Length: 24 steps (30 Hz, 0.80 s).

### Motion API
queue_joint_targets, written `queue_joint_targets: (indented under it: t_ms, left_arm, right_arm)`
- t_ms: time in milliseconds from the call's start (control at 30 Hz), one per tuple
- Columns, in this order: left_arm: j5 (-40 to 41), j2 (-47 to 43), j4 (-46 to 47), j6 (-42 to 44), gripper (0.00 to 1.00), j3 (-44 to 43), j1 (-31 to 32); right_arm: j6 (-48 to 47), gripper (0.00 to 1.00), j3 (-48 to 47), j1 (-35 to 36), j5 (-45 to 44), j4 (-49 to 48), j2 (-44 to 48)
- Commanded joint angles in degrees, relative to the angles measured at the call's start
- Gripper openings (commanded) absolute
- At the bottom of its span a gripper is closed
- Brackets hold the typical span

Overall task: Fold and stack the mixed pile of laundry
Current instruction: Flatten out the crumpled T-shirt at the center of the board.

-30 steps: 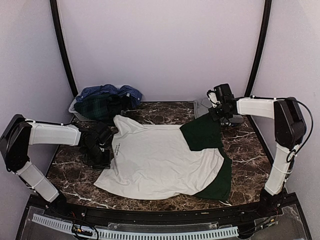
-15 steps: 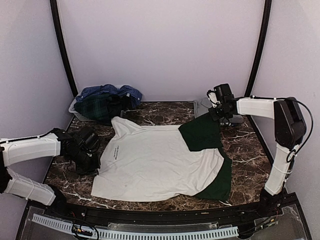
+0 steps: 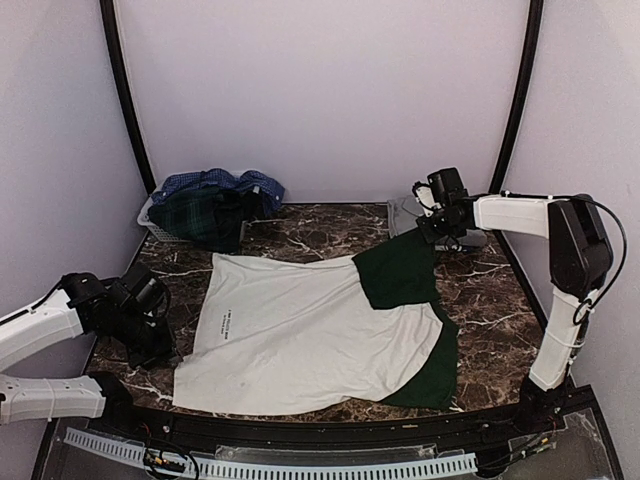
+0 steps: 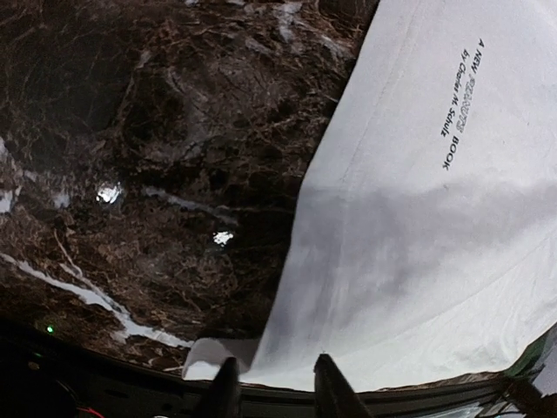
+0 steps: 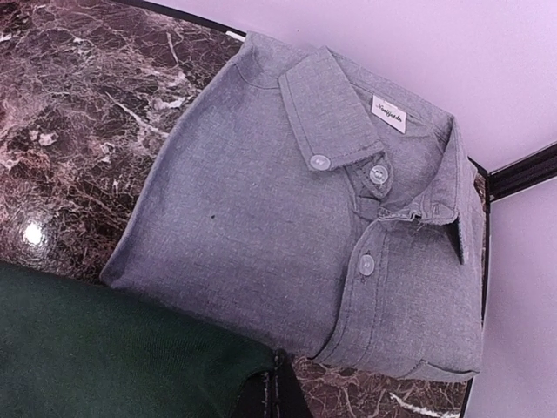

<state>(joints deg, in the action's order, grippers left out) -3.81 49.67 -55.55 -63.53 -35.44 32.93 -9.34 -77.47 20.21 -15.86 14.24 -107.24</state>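
At the white tee's (image 3: 300, 325) far right, the right gripper (image 3: 433, 231) is closed tight on its green sleeve (image 3: 400, 270), probably to stretch the cloth flat. By the tee's left hem, the left gripper (image 4: 272, 385) stands slightly apart, holding nothing.

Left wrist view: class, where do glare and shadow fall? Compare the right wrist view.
Left wrist view: glare spots on the marble table, soft shadow across the white tee. Right wrist view: one glare spot on the marble; grey shirt sharp, evenly lit.

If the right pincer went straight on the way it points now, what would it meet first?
Probably the folded grey button-up shirt, lying just beyond the dark green sleeve that the right pincer grips; depth is unclear.
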Motion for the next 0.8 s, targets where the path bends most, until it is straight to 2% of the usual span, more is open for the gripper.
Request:
queue_joint_targets:
  t_ms: [0, 67, 133, 267, 367, 433, 600, 667, 767]
  left_arm:
    - [6.0, 3.8, 0.4, 1.6, 0.45, -5.5, 0.0]
    - [10.9, 7.1, 1.8, 5.9, 0.75, -11.8, -1.1]
    - [12.9, 11.5, 5.1, 12.9, 0.85, -17.2, -4.6]
    - [1.5, 18.9, 22.0, 26.7, 0.90, -20.6, -15.5]
    - [1.3, 24.3, 32.0, 33.1, 0.88, -23.4, -18.0]
    - [-1.0, 28.8, 36.9, 34.6, 0.81, -24.9, -20.5]
    - [-5.7, 36.9, 59.0, 37.5, 0.57, -20.8, -23.3]
    - [-5.5, 40.3, 61.5, 39.5, 0.50, -21.2, -23.4]
    - [-4.9, 45.4, 61.8, 42.0, 0.46, -22.8, -23.6]
  right_arm:
    - [0.3, 0.00, -1.0, -0.2, 1.5, 0.4, 2.2]
    - [0.3, 0.00, -1.5, -0.1, 1.9, 1.4, 1.8]
    - [0.3, 0.00, -1.8, -0.1, 2.2, 1.7, 1.5]
    - [0.6, 0.00, -2.0, -0.1, 2.6, 1.9, 1.4]
    - [0.6, 0.00, -2.2, -0.1, 2.3, 2.3, 1.6]
    - [0.6, 0.00, -2.1, -0.1, 2.5, 2.2, 1.7]
    - [0.7, 0.00, -2.1, -0.1, 2.7, 2.5, 1.9]
    - [0.6, 0.00, -2.1, -0.1, 2.7, 2.5, 2.1]
    - [0.5, 0.00, -2.2, -0.1, 2.7, 2.5, 2.2]
